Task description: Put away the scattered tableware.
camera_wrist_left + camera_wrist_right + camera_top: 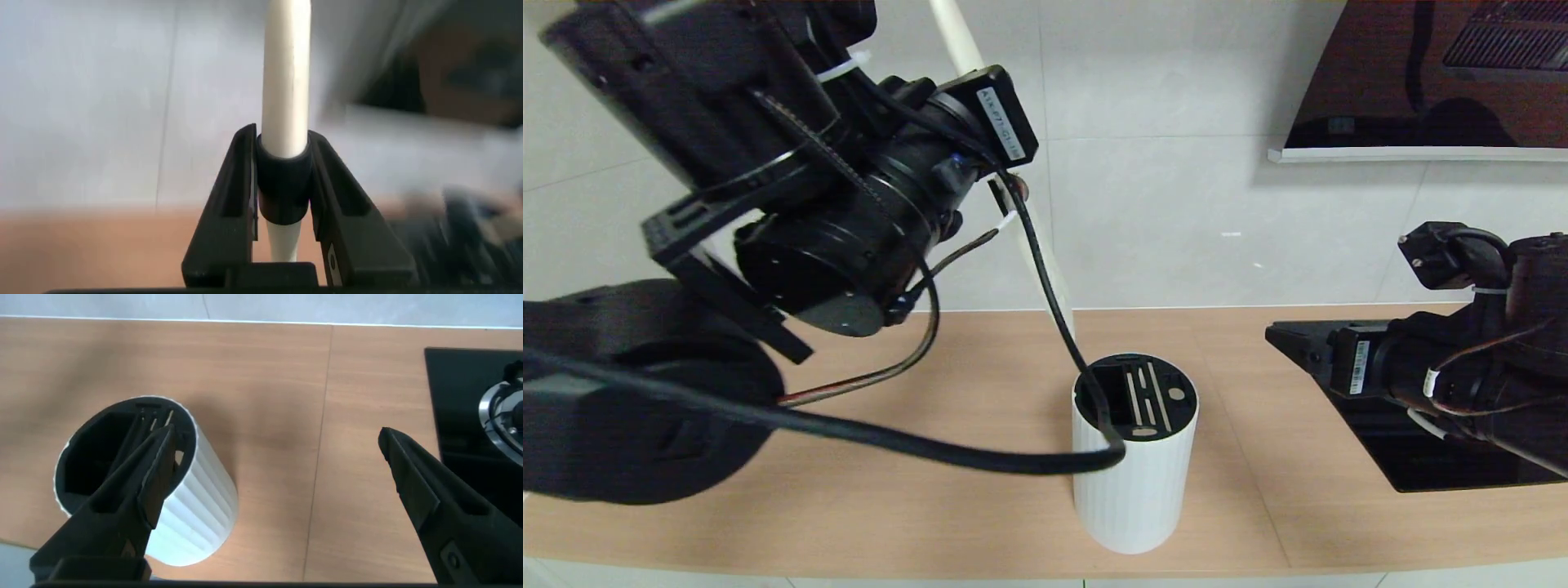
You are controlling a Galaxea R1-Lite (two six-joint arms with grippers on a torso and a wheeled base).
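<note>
Head view is showing a pale wooden worktop (1258,506) running across the lower half of the frame, with a white tiled wall (1160,204) rising behind it. A dark range hood (1437,73) is hanging at the upper right, and a black cooktop (1413,465) is lying flush in the worktop at the right edge, with one burner (502,408) showing in the right wrist view.

A white ribbed utensil holder (1134,482) is standing upright at lower centre, its black slotted insert facing up. A long white utensil handle (960,41) is slanting down from the top centre of the frame toward the holder's far rim (whether its tip is inside cannot be told). A thick black cable (980,457) from the left arm is looping across the front of the holder's mouth and is hiding part of it.

Left wrist view is showing the left gripper (283,175) with its fingers clamped on the white handle through a black collar.

Right wrist view is showing the right gripper (278,437) with its fingers spread wide apart and holding nothing, above bare worktop between the holder and the cooktop, one finger overlapping the holder's rim.
</note>
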